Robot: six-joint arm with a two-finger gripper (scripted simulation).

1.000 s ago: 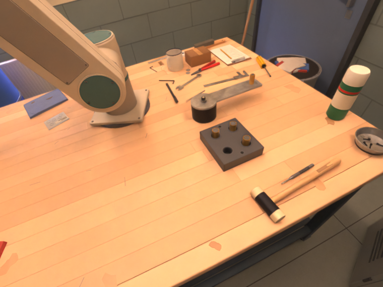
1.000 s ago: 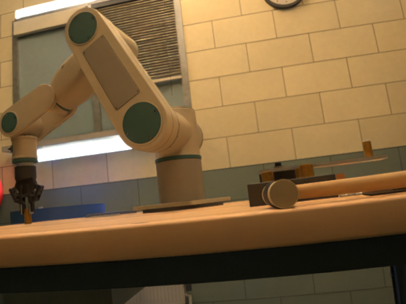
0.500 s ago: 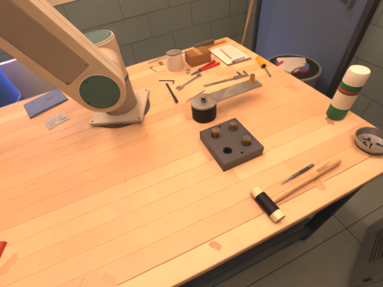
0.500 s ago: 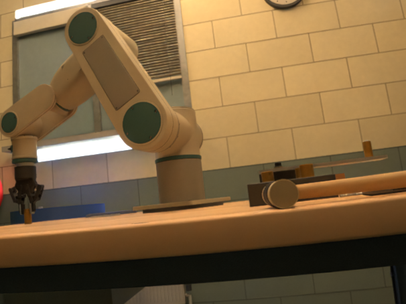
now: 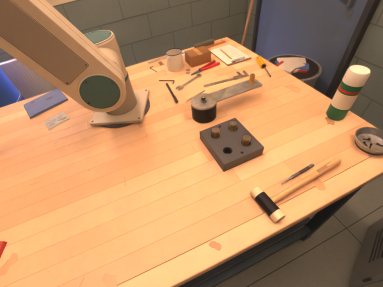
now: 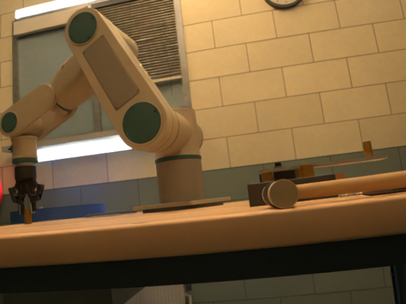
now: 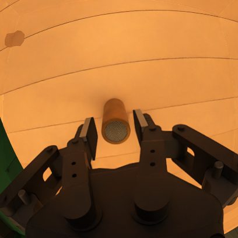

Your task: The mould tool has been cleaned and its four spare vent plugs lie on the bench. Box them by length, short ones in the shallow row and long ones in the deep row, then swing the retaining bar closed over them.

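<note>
A brass vent plug [image 7: 115,120] stands upright on the bench between the fingers of my gripper [image 7: 115,131], which is open and holds nothing. In the second side camera the plug [image 6: 27,215] stands on the bench's far left end under the gripper [image 6: 26,201]. The grey block [image 5: 231,143] sits at mid-bench. Three plugs stand in it [image 5: 215,132] [image 5: 232,125] [image 5: 246,139]. One hole [image 5: 227,150] at its front is empty. The retaining bar [image 5: 229,90] is swung away from the block on its black pivot post [image 5: 203,109]. A brass knob [image 5: 251,78] stands at its far end.
Behind the block lie a wrench, calipers, pliers, a mug [image 5: 174,59], a small box and a clipboard. A mallet [image 5: 294,187] and a scriber lie at the near edge. A green-and-white cylinder [image 5: 348,92] and a screw dish [image 5: 370,140] stand on the right.
</note>
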